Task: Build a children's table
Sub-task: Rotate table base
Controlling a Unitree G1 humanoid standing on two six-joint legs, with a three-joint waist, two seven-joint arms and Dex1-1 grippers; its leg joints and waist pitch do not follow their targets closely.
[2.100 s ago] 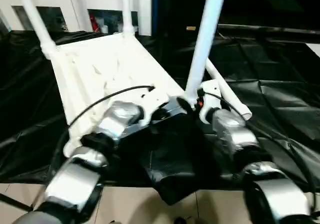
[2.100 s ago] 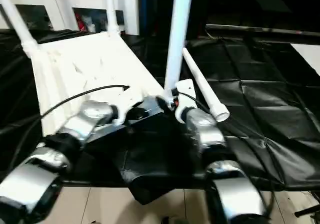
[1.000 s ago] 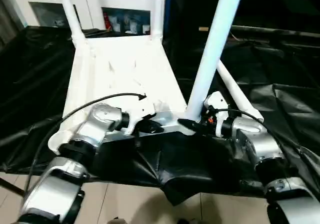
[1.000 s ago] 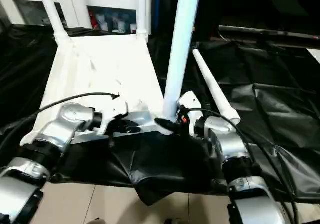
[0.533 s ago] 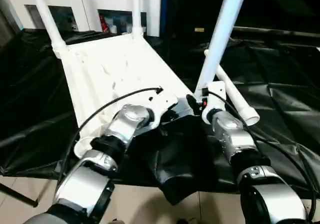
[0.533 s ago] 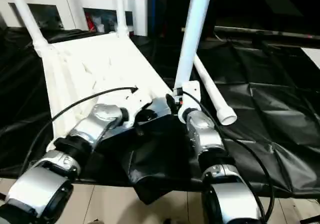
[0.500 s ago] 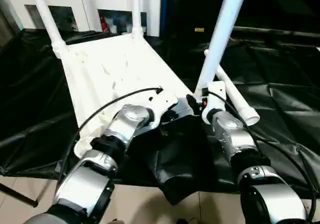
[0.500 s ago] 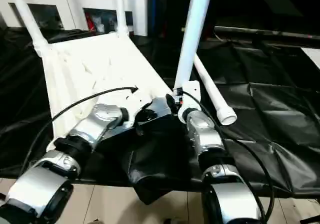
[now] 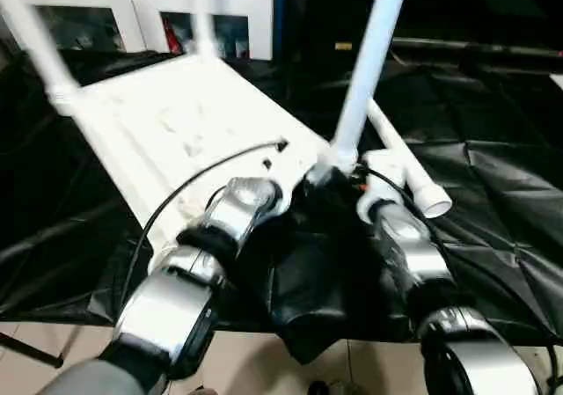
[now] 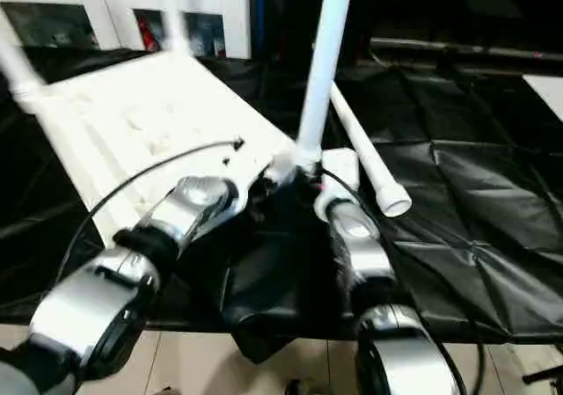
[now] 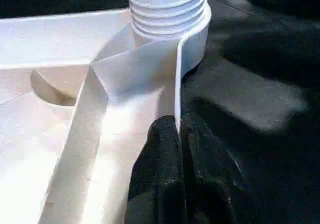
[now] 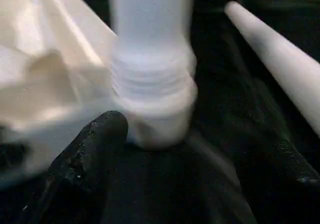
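Note:
The children's table lies upside down on a black sheet, its white ribbed tabletop [image 9: 167,118] facing up. One white leg [image 9: 365,69] stands in the near right corner socket [image 11: 192,39], its threaded base [image 12: 150,84] seated there. Two more legs [image 9: 35,34] rise at the far corners. Another leg [image 9: 405,162] lies loose on the sheet to the right. My left gripper [image 11: 180,134] is shut on the tabletop's thin rim [image 11: 176,84], just short of that socket. My right gripper [image 12: 200,149] is open, one finger [image 12: 95,144] close beside the socket and the standing leg's base just beyond the fingertips.
The black sheet [image 9: 493,149] covers the work surface and hangs over its near edge above a tiled floor [image 9: 53,342]. White cabinets [image 9: 141,8] stand behind. A dark bar [image 10: 457,47] runs across the back right.
The table's far end has swung to the left, while the head view has hardly shifted. Both grippers stay at the near right corner, and the left keeps its pinch on the rim.

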